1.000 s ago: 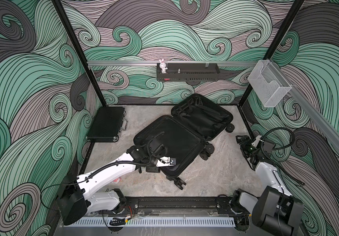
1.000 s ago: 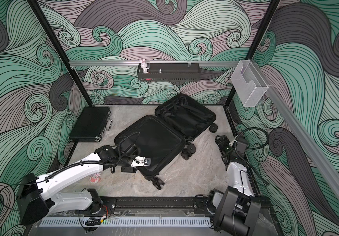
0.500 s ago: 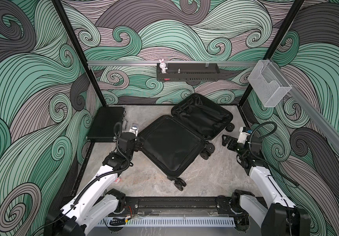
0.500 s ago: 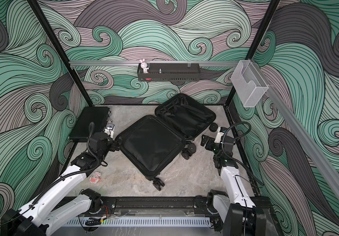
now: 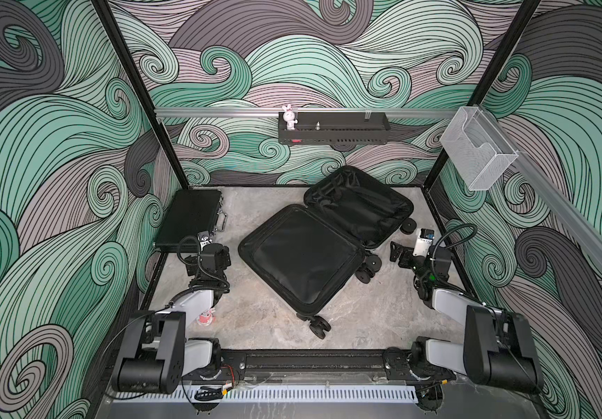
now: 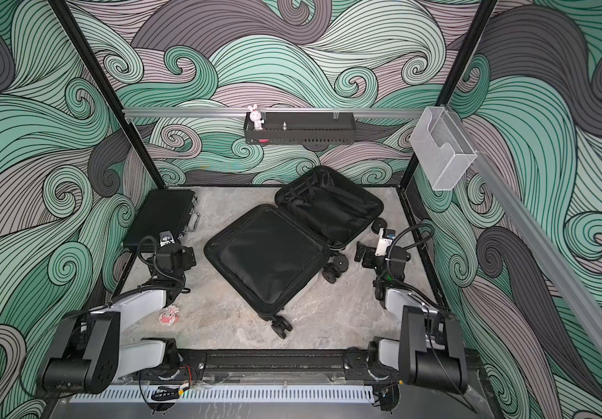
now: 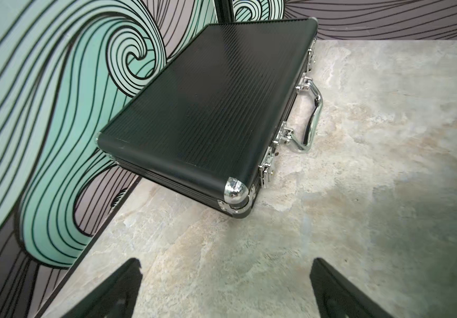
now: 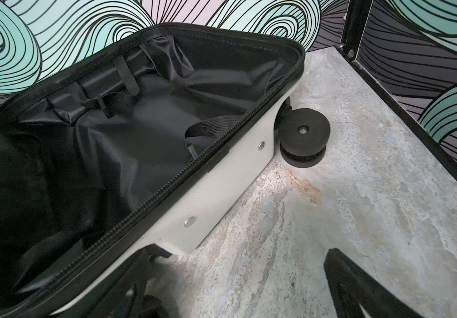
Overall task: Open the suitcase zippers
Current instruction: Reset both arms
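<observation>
Walls point(image 5: 74, 145) printed with green, grey and mauve waves close in a stone-look table point(image 5: 364, 319). The suitcase point(image 5: 303, 261) lies in the middle of it, spread flat with both black-lined halves facing up. One half is nearer the arms and the other is toward the back wall. In the right wrist view the zipper point(image 8: 166, 190) runs unfastened along the rim of the white shell, and a wheel point(image 8: 303, 135) rests on the table beside that shell.

The left gripper point(image 7: 226, 264) sits near the briefcase point(image 7: 208, 104) in the far left corner. Its fingers are spread wide, with only bare table between them. The right gripper point(image 8: 235, 256) sits near the suitcase's wheeled end, also spread wide and holding nothing. One of its fingers shows in front of the shell's corner, though I cannot tell whether it touches.

A black shelf point(image 5: 332, 132) on the back rail carries a bunny point(image 5: 289, 116), a clear holder point(image 5: 473, 152) hangs on the side rail, and a small pink toy point(image 6: 169, 315) lies by the left arm
</observation>
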Tool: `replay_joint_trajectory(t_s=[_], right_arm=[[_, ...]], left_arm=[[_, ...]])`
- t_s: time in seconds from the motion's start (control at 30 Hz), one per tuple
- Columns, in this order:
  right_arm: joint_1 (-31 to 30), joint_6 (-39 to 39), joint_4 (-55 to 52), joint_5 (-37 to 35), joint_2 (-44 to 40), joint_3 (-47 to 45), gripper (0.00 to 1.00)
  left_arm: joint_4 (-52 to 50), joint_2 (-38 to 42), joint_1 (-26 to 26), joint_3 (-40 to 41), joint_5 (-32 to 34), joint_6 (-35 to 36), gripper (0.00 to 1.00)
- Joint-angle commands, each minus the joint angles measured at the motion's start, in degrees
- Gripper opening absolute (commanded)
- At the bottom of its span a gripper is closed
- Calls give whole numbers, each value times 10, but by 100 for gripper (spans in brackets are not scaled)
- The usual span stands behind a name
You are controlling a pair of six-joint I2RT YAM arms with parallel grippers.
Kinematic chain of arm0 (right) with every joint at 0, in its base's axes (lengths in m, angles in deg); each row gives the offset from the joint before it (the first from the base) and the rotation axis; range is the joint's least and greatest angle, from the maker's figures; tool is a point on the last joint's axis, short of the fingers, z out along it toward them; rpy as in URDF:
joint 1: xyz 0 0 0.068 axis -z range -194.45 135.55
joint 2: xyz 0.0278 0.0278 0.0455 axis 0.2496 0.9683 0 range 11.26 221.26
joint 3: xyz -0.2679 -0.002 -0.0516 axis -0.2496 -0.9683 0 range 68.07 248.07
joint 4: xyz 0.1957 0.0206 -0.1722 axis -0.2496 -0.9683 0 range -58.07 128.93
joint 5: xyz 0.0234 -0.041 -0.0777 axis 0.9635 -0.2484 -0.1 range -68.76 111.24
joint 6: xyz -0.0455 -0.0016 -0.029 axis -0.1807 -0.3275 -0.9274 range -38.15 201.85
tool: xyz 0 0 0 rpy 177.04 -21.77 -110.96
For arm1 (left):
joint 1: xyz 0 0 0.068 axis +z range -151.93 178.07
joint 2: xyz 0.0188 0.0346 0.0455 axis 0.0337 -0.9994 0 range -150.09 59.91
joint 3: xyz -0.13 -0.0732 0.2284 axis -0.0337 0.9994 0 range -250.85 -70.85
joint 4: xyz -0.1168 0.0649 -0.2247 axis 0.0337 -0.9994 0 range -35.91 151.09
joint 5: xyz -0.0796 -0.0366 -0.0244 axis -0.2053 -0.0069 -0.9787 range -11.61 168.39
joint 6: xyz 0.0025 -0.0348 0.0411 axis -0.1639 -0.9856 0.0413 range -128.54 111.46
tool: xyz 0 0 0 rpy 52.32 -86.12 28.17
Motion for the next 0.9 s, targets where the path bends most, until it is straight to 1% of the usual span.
replay_joint_trajectory(t_s=[0.0, 0.03, 0.07, 0.1, 0.13, 0.17, 0.2, 0.23, 0.27, 0.3, 0.33, 0.4, 0.43, 0.47, 0.53, 0.6, 0.67, 0.7, 0.73, 0.8, 0.87], right_arm=[[-5, -3, 104, -6, 41, 9, 100], [-5, -6, 101, 4, 60, 18, 100], [-7, -9, 118, 9, 78, 22, 100], [-10, -13, 117, 16, 85, 26, 100], [-13, -19, 85, 13, 77, 34, 100], [-16, -22, 77, 5, 74, 37, 100], [-21, -26, 86, 6, 80, 37, 99], [-26, -35, 82, 11, 86, 42, 99], [-34, -44, 71, 5, 89, 49, 100], [-46, -55, 60, -7, 94, 57, 100], [-61, -70, 62, -23, 104, 61, 99], [-87, -86, 69, -71, 114, 56, 99], [-89, -80, 101, -85, 121, 43, 100], [-89, -75, 144, -93, 136, 34, 100], [-88, -77, 82, -93, 120, 51, 100], [-88, -75, 120, -94, 133, 42, 100], [-88, -76, 90, -92, 124, 48, 100], [-89, -76, 94, -92, 125, 48, 100], [-88, -75, 107, -93, 129, 45, 100], [-88, -76, 91, -93, 124, 48, 100], [-89, -75, 101, -92, 127, 46, 100]], left_arm=[[104, -34, 8, -23, -76, -1, 99], [178, -64, 8, -1, -111, 13, 99], [239, -121, 8, 17, -131, 27, 99], [375, -174, 6, 36, -144, 60, 99], [388, -182, 6, 29, -135, 65, 99], [267, -144, 6, 1, -113, 40, 99], [102, -120, 13, -58, -76, -25, 99], [183, -141, 27, -28, -103, -4, 99], [268, -158, 26, -6, -112, 11, 98], [296, -167, 25, -4, -106, 19, 99], [250, -151, 25, -14, -103, 11, 99], [125, -121, 25, -49, -104, -17, 98], [165, -133, 24, -39, -103, -5, 99], [178, -135, 23, -35, -103, 1, 99], [127, -122, 22, -50, -102, -14, 99], [160, -131, 23, -42, -102, -5, 99], [135, -124, 22, -47, -102, -13, 99], [150, -130, 22, -44, -99, -8, 99], [144, -126, 22, -46, -99, -10, 99], [145, -127, 22, -46, -99, -10, 99], [138, -126, 22, -47, -100, -12, 98]])
